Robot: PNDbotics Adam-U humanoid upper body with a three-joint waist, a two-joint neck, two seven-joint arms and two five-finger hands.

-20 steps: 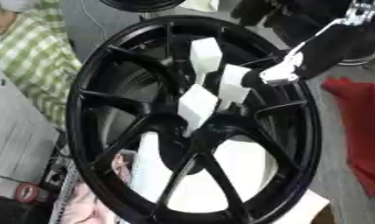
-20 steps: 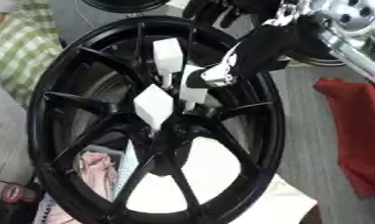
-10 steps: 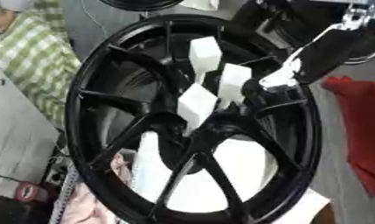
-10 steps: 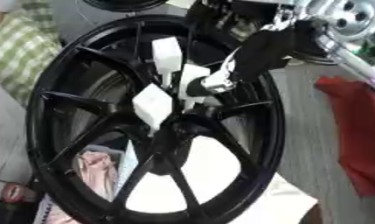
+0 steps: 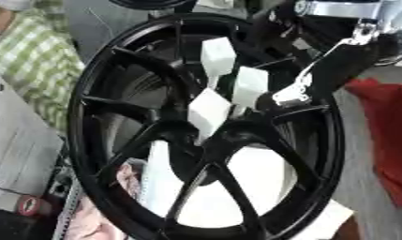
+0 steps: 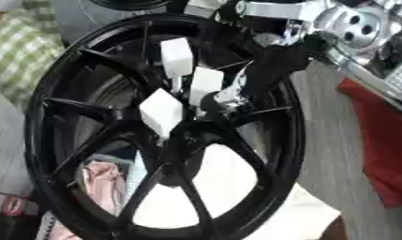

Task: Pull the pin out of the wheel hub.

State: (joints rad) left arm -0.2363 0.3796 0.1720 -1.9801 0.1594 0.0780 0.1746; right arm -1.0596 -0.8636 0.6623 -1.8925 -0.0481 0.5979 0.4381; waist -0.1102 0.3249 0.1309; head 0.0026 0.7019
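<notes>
A black spoked wheel rim (image 5: 97, 93) lies flat and fills both views. Three white block-headed pins stick out around its hub (image 5: 224, 136): an upper one (image 5: 218, 55), a right one (image 5: 249, 86) and a lower left one (image 5: 208, 110). My right hand (image 5: 292, 95), black with silver parts, reaches in from the upper right on its silver and black arm (image 6: 351, 23). It lies against the right edge of the right pin (image 6: 205, 83). Its hold on that pin is hidden. My left hand shows in no view.
A red cloth (image 5: 388, 126) lies on the grey surface to the right of the rim. A person in a green checked shirt (image 5: 32, 61) sits at the left. Pink cloth (image 6: 101, 180) shows through the lower spokes. Another dark wheel (image 5: 151, 3) is at the top edge.
My right hand has moved down slightly at the right pin. The pins and the wheel stay in place.
</notes>
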